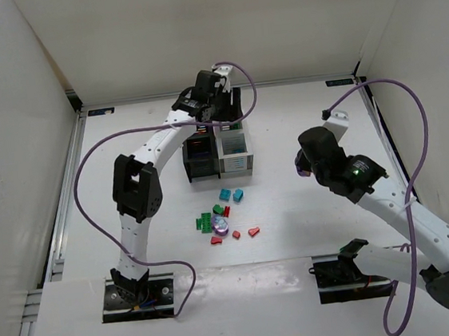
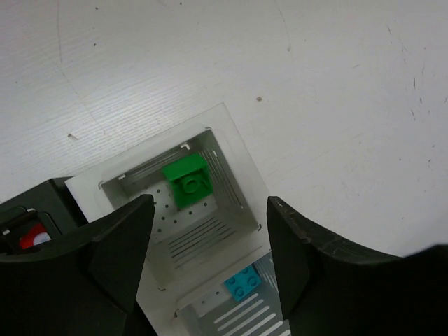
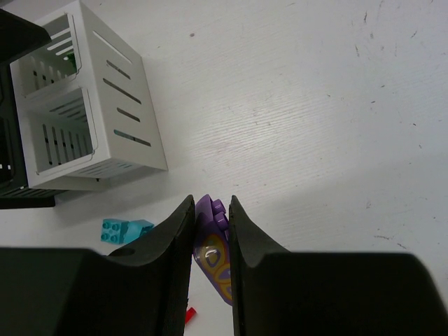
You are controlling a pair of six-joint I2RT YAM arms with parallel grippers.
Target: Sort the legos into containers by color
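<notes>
- top external: the left gripper (image 1: 220, 111) hung over the far end of the white bin (image 1: 238, 163). the white bin stood touching the black bin (image 1: 198, 166) on its left. the loose legos (image 1: 223, 216) lay clustered on the table (image 1: 323, 109), near the bins' front. the right gripper (image 1: 301, 166) was well apart, to the right of the bins.
- left wrist: the jaws stood open with nothing between them. below, a green brick (image 2: 187, 183) lay in one white compartment and a teal brick (image 2: 243, 283) in the adjacent one. a red piece (image 2: 31, 238) showed inside the black bin.
- right wrist: the jaws were closed on a purple piece (image 3: 212, 234). a loose teal brick (image 3: 126, 229) lay on the table near the white bin.
</notes>
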